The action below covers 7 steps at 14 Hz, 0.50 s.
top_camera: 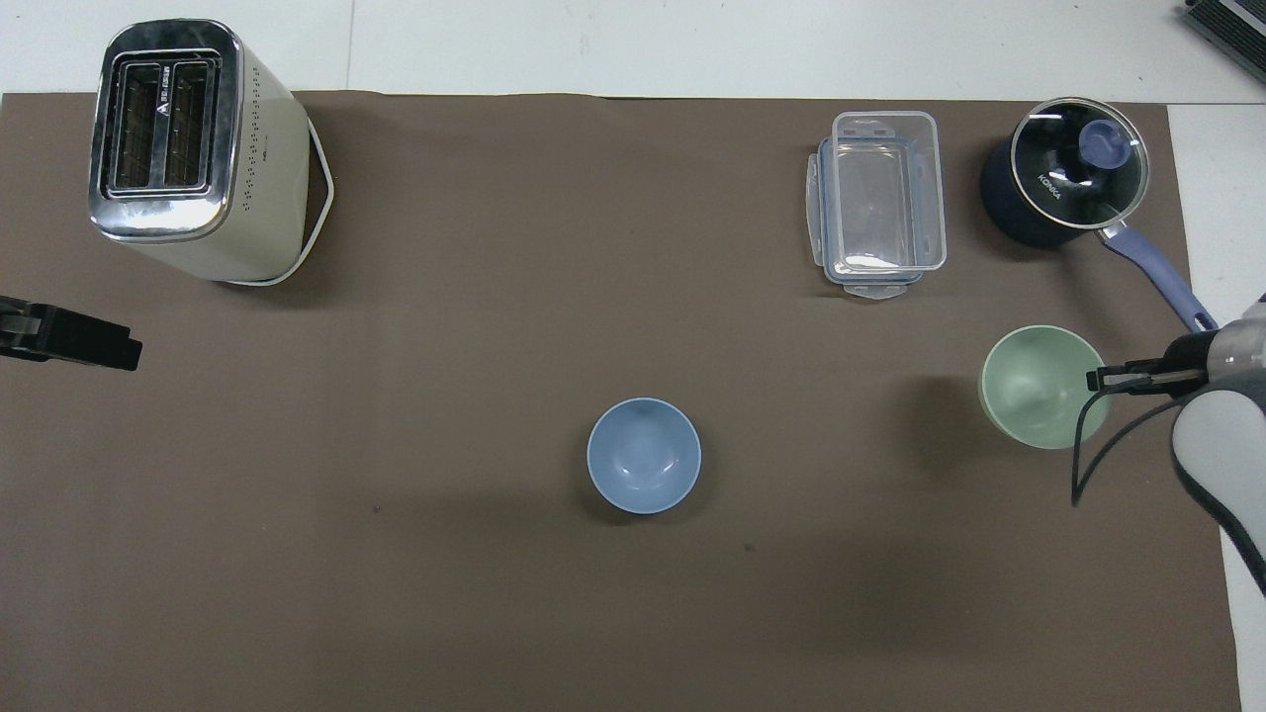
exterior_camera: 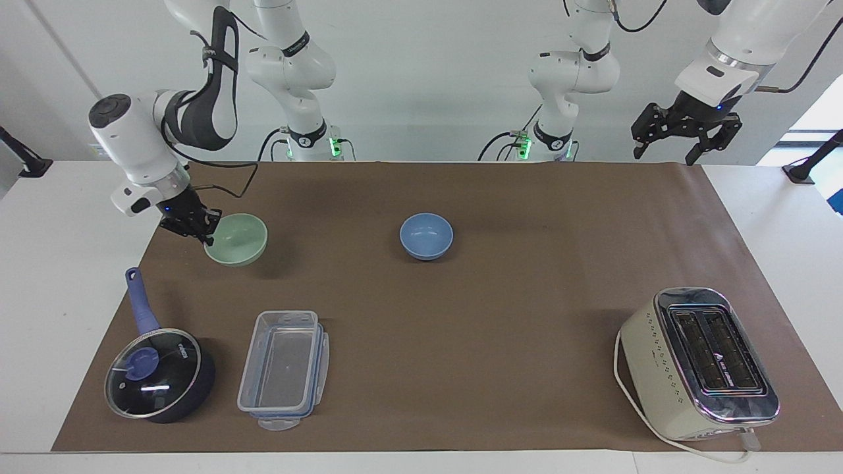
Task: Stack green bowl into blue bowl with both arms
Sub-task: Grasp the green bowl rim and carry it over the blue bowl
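Observation:
The pale green bowl [exterior_camera: 237, 239] [top_camera: 1040, 387] hangs a little above the brown mat at the right arm's end of the table. My right gripper [exterior_camera: 208, 238] [top_camera: 1096, 380] is shut on its rim. The blue bowl [exterior_camera: 426, 236] [top_camera: 644, 455] sits upright on the mat near the table's middle, apart from both grippers. My left gripper [exterior_camera: 666, 153] is open and high above the mat's corner at the left arm's end, where the arm waits. In the overhead view only its black fingers [top_camera: 74, 338] show at the edge.
A dark blue lidded saucepan [exterior_camera: 158, 374] [top_camera: 1070, 184] and a clear plastic container [exterior_camera: 283, 368] [top_camera: 878, 205] stand farther from the robots than the green bowl. A cream toaster [exterior_camera: 699, 363] [top_camera: 188, 148] stands at the left arm's end, far from the robots.

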{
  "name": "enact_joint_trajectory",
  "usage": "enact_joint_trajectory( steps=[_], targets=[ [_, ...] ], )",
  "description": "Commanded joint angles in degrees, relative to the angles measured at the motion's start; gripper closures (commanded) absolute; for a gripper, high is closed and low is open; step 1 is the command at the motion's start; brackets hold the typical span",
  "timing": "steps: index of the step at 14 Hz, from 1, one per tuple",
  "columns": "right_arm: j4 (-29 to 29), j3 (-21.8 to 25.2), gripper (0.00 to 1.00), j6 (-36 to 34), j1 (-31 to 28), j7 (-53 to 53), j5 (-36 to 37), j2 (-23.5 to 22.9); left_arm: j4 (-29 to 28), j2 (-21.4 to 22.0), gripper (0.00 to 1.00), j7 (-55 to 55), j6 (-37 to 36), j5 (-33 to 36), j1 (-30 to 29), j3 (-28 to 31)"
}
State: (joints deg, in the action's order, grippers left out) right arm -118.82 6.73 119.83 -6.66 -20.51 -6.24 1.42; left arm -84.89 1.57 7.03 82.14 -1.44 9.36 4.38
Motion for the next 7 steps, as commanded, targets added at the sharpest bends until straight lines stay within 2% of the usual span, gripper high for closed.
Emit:
enact_joint_trajectory(
  steps=[1,4,7],
  targets=[
    [6.39,-3.38,1.00,-6.87,-0.28,-1.20,-2.20,0.52,-1.51,1.51,0.00,0.79,-0.32,0.74,-0.84,-0.60],
    [10.62,-8.21,1.00,-9.62,-0.28,4.05,-2.20,0.43,-1.51,1.51,0.00,0.79,-0.32,0.82,-0.84,-0.60],
    [10.80,-13.83,1.00,-8.57,-0.28,11.17,-1.85,0.25,-1.51,1.42,0.00,0.79,-0.32,0.74,-0.84,-0.60]
  ],
)
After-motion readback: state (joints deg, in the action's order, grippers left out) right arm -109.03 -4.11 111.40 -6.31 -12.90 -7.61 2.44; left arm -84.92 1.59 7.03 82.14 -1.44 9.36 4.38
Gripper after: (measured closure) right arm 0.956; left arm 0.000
